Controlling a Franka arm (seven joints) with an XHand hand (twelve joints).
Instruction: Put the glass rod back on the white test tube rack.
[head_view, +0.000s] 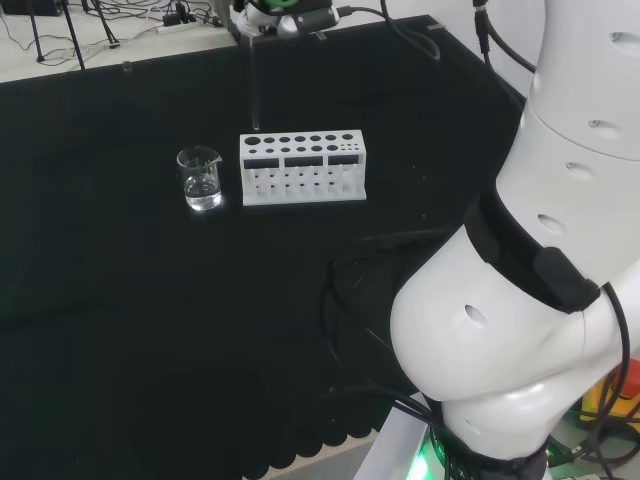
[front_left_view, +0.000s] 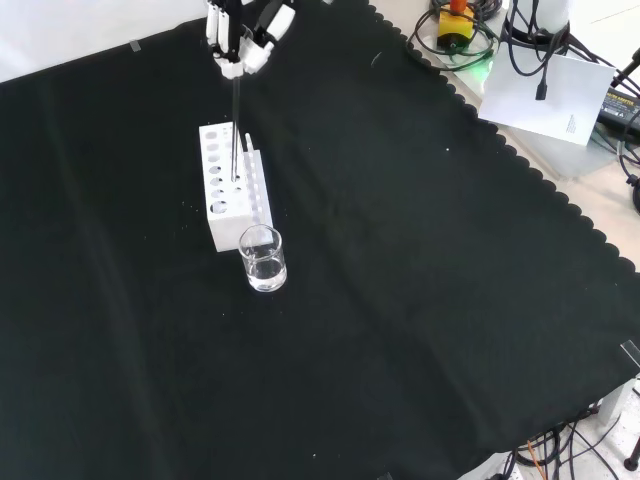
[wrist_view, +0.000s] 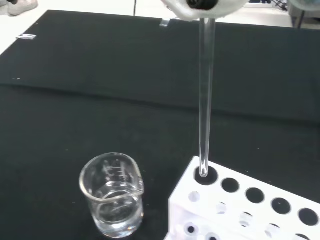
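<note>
Front view: fingers (front_left_view: 243, 40) pinch the glass rod (front_left_view: 236, 125), hanging upright above the white rack (front_left_view: 222, 215).

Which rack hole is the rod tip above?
The end hole of the rack, at the corner nearest the beaker. The rod held by the hand is still above it; all the holes stand empty.

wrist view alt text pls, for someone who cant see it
A clear glass rod hangs upright from the hand, its lower tip above an end hole of the white test tube rack. Beside the rack, a small glass beaker with a little clear liquid stands on the black cloth.
</note>
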